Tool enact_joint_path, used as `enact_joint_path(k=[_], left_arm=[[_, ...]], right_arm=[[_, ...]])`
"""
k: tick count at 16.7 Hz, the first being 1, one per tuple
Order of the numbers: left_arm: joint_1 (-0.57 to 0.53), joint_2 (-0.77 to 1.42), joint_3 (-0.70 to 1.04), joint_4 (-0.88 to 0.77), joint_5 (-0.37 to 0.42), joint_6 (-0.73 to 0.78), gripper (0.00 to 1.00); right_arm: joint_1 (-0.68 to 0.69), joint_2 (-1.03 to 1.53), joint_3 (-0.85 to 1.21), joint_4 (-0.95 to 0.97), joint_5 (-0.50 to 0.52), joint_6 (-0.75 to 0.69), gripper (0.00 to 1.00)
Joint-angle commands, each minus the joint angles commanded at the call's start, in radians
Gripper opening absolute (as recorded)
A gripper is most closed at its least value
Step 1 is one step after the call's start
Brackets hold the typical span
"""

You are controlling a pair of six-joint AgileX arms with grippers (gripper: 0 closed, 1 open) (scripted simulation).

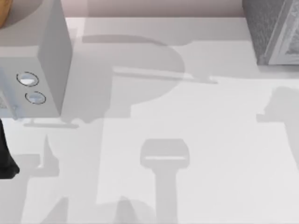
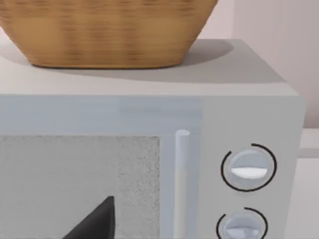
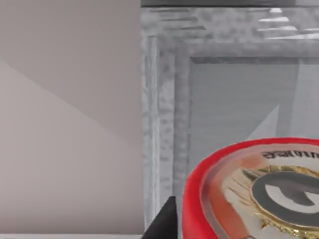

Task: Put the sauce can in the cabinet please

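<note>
sauce can [image 3: 259, 194] end-on toward cabinet [image 3: 164, 124]

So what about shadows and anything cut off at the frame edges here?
Top view: broad soft grey shadows lie across the table, microwave and cabinet cropped. Left wrist view: basket shades the microwave top. Right wrist view: sauce can looms, cropped.

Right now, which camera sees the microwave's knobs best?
The left wrist view: it faces the microwave front-on, with both knobs large and round. The top view catches them slantwise at the table's left. The right wrist view faces the cabinet.
</note>
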Motion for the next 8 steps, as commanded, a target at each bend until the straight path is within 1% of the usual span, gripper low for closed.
enact_joint_path(k=[8], left_arm=[[0.000,0.000,0.000,0.000,0.000,0.000,1.00]], right_arm=[[0.047,0.334,0.477,-0.126,0.053,0.010,0.00]])
